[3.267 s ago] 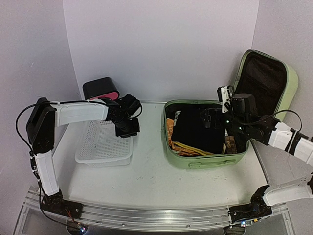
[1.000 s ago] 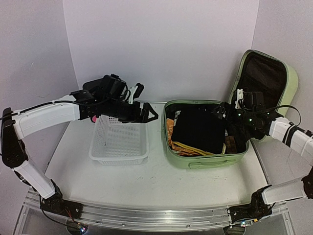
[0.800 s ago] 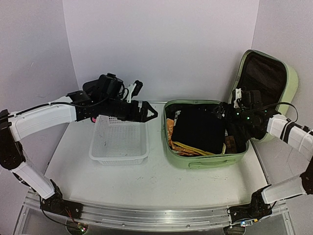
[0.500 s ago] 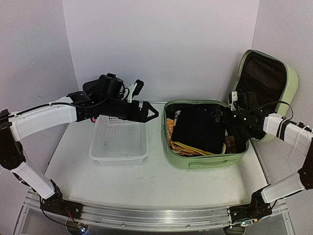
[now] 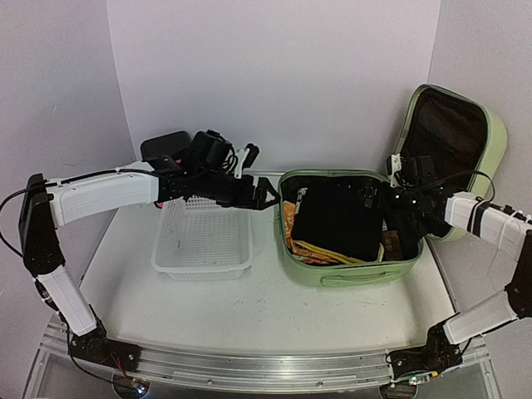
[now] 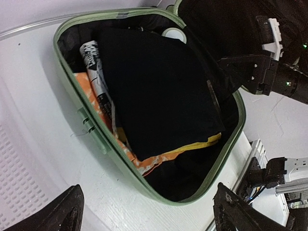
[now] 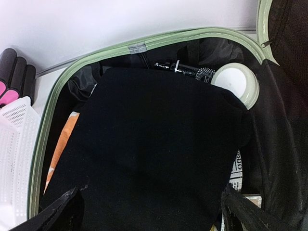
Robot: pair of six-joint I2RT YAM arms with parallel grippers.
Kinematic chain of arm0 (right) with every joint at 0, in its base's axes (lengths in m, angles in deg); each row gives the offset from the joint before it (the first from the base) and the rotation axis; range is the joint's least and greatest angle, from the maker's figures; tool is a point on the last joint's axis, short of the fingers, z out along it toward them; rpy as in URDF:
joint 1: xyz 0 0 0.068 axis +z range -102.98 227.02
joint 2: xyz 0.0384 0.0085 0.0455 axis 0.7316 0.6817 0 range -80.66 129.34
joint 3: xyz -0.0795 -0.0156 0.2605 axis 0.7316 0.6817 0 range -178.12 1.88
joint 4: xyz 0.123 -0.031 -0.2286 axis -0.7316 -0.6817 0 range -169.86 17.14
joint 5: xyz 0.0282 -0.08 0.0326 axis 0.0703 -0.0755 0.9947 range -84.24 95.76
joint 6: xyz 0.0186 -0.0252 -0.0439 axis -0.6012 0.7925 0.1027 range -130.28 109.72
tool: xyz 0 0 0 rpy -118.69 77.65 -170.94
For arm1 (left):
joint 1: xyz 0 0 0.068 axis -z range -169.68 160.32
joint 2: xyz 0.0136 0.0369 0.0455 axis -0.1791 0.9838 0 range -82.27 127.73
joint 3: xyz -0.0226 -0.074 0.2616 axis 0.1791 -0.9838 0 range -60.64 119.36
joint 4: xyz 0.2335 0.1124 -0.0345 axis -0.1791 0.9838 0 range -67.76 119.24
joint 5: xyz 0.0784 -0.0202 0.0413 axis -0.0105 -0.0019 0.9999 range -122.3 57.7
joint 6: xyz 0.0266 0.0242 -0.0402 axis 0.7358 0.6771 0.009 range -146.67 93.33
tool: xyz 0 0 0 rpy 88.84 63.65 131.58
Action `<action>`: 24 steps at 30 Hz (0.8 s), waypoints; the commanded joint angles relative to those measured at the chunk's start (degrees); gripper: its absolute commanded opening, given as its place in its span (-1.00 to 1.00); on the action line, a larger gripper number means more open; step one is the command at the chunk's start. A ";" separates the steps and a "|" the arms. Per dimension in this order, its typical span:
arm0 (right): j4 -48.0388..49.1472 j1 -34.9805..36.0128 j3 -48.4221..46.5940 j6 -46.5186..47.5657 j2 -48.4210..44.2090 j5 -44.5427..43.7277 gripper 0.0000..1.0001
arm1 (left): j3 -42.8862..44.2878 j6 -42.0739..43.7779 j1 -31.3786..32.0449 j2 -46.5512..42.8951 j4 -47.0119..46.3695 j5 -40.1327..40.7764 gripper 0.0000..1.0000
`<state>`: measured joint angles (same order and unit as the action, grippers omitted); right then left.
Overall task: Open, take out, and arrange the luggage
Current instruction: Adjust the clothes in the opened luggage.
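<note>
The luggage (image 5: pixel 349 275) lies open on the table's right half, its light-green lid (image 5: pixel 490 137) standing upright behind. A folded black garment (image 7: pixel 154 139) fills the top, over orange and yellow cloth (image 6: pixel 159 158) and a newsprint-patterned item (image 6: pixel 94 62). A white round jar (image 7: pixel 236 84) sits in the back corner. My left gripper (image 5: pixel 266 199) hovers open just off the luggage's left rim, nothing between its fingers (image 6: pixel 62 214). My right gripper (image 5: pixel 371 199) hangs open over the garment's right side; both its fingers (image 7: pixel 250 214) show at the frame's bottom.
A white perforated basket (image 5: pixel 202 245) stands left of the luggage, under my left arm. A small black drawer box with pink fronts (image 5: pixel 166 145) sits behind it by the back wall. Side walls close in on both sides.
The basket slid right early on. My left gripper has since travelled right to the luggage's left rim. My right gripper stayed open over the garment, barely shifting.
</note>
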<state>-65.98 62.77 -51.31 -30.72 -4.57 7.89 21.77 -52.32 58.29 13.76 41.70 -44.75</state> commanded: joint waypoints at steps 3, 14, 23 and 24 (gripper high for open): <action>2.46 -4.28 -0.35 -0.18 1.40 6.03 0.93 | 10.68 -1.82 0.12 7.38 -2.59 -8.14 0.78; 3.70 -10.18 0.26 -2.62 6.89 12.99 0.60 | 23.43 -5.38 0.77 22.77 -3.03 -14.34 0.46; 5.08 -10.60 3.35 -6.26 8.35 15.57 0.42 | 29.25 -5.46 1.95 29.64 -2.96 -12.63 0.31; 5.09 -10.58 3.96 -6.38 8.06 15.55 0.41 | 29.32 -5.66 1.98 30.18 -2.90 -12.50 0.30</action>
<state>-62.31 52.41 -49.45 -35.27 4.20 21.44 47.39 -57.87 59.73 42.78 40.65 -57.62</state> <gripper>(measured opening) 0.714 0.659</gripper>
